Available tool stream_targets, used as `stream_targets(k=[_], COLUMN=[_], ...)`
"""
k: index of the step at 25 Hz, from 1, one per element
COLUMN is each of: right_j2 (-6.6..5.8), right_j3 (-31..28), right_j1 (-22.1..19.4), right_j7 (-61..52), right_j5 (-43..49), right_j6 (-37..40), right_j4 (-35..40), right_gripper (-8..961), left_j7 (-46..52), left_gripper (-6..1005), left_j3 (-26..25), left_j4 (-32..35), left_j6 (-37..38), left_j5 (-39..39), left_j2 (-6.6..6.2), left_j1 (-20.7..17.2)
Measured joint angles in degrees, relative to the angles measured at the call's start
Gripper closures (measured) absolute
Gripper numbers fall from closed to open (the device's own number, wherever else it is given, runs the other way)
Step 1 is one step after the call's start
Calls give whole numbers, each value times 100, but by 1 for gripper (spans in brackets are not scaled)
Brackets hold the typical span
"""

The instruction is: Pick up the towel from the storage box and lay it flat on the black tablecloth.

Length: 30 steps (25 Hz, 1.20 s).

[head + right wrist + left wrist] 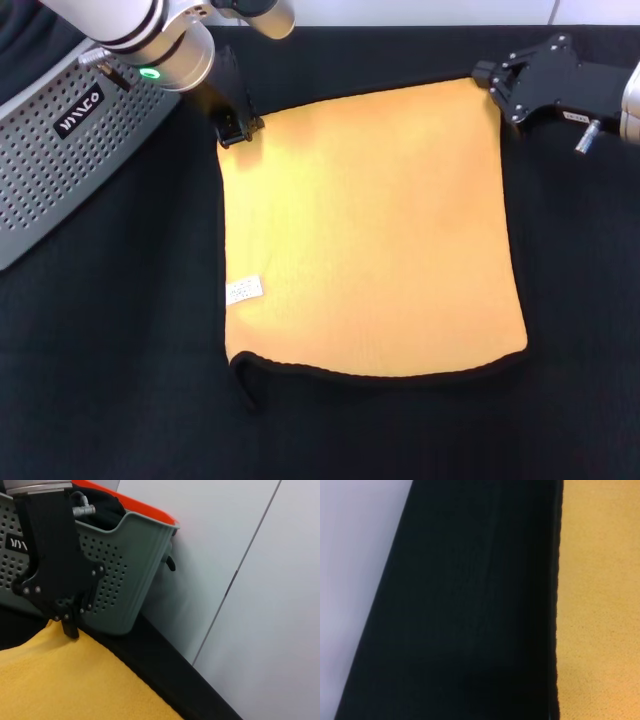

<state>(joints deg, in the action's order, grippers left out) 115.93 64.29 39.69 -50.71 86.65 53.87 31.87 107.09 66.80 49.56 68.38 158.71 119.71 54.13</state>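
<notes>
Towel (370, 230) lies yellow side up, nearly flat on the tablecloth (120, 350) beside the box (50, 170), left end effector (238, 128) seemingly pinching one far corner, right end effector (497, 85) unreadable; soft and light, so hold corners.

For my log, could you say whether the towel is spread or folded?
Spread: the towel lies yellow side up, only its near-left corner curled.

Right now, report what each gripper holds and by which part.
The left gripper pinches the towel at its far left corner. The right gripper sits at the far right corner; whether it grips cannot be told.
</notes>
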Motion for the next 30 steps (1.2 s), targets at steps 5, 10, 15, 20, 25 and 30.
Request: stream_targets(k=[5,10,15,20,25,30], right_j2=[-6,-18,1,21,10,-13], right_j3=[14,20,37,17,3,-16], right_j1=[0,52,54,-70,-273,-826], right_j7=[0,0,-27,-40,-65,-498], right_j5=[0,26,33,-285,-513,-750], right_j6=[-97,-116,-168,-203,-183,688], right_j4=[37,-3,-8,54,170,363], right_gripper=[950,949,948,854,706,568], left_j7=[-5,-5,39,114,196,125], left_gripper=[967,967,966,966,832,636], left_j3=[0,67,185,150,136,-333], left_j4=[-10,-11,-11,16,207,1162], left_j6=[-106,-165,-188,-193,-211,124], left_j5=[-17,-18,-50,-268,-413,-2101], left_j2=[17,17,17,22,26,7], left_j1=[0,-4,-48,-68,-214,-946])
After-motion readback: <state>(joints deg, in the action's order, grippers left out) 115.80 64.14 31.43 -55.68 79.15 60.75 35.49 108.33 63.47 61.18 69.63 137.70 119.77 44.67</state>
